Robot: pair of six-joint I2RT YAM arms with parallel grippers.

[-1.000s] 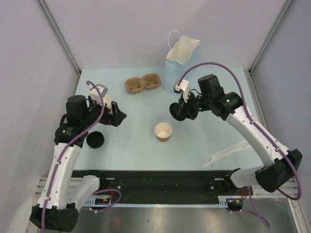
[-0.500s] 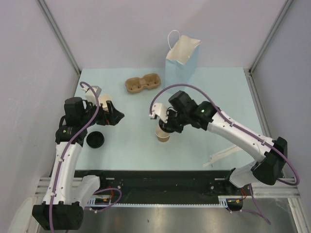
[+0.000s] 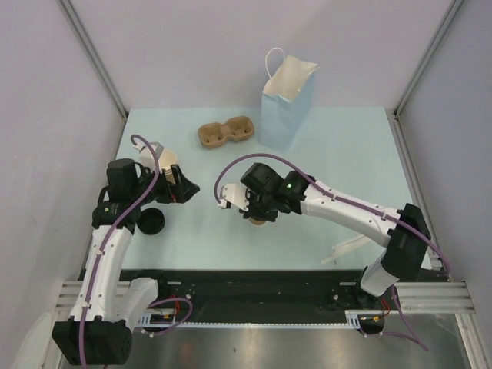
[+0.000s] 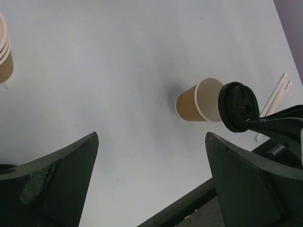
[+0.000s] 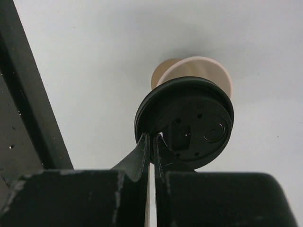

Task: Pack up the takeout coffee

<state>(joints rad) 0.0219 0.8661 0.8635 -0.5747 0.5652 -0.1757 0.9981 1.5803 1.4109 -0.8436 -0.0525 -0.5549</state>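
The right arm [image 3: 346, 211] stretches in low from the lower right of the overhead view to the middle of the counter [image 3: 338, 146]. Its right pincer [image 5: 151, 144] is clamped on the edge of a black lid [image 5: 189, 123]. The lid is held tilted just by the mouth of the kraft cup [image 4: 191, 101], which stands lidless at centre; whether lid meets rim I can't tell. At the left, the left arm [image 3: 108, 246] is folded upward, and the left pincer [image 3: 186, 187] is spread wide, gripping nothing.

walls [image 3: 192, 54]: pale lilac | table [image 3: 354, 146]: light blue | posts [image 3: 92, 54]: grey metal
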